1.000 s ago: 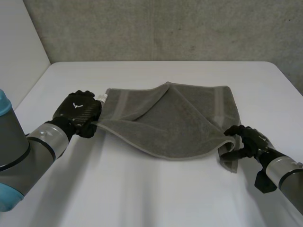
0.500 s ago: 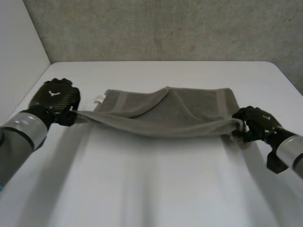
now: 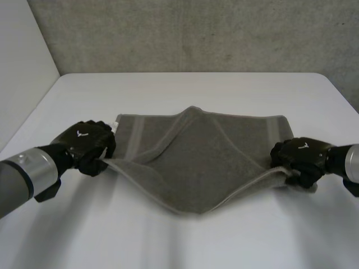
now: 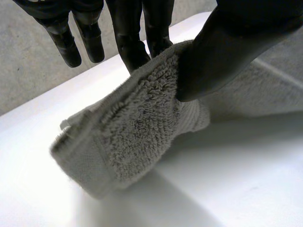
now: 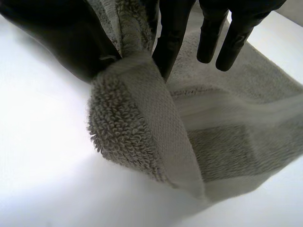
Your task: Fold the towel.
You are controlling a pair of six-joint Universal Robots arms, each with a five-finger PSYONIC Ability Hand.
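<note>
Fingers (image 4: 128,38) of the left hand (image 3: 84,144) pinch one near corner of the towel (image 3: 196,162) and the right hand (image 3: 300,157) pinches the other. The near edge sags between them over the table (image 3: 185,241), likely for laying onto the far half.

1. The white desk (image 3: 185,246) is carrying one grey towel (image 3: 196,151).
2. The towel's far part is lying flat on the desk, while its near edge is sagging between two raised corners.
</note>
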